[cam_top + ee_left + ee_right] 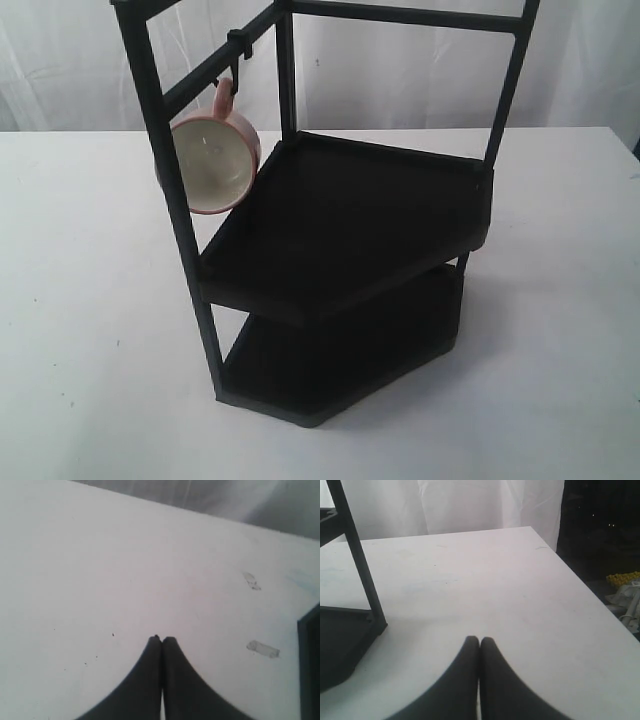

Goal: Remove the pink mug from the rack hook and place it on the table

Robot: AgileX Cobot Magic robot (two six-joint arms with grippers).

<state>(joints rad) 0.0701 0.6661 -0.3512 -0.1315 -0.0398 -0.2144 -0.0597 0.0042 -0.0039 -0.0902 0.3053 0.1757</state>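
Note:
The pink mug hangs by its handle from the small black rack hook, its cream inside facing the exterior camera. The hook is clipped to a slanted upper bar of the tall black rack, which stands on the white table. Neither arm shows in the exterior view. My left gripper is shut over bare table, nothing between its fingers. My right gripper is shut too, empty, over the table beside a rack leg. The mug does not appear in either wrist view.
The rack has two flat black shelves. White curtains hang behind the table. In the right wrist view the table edge drops off to a dark area with clutter. Small marks dot the table near the left gripper.

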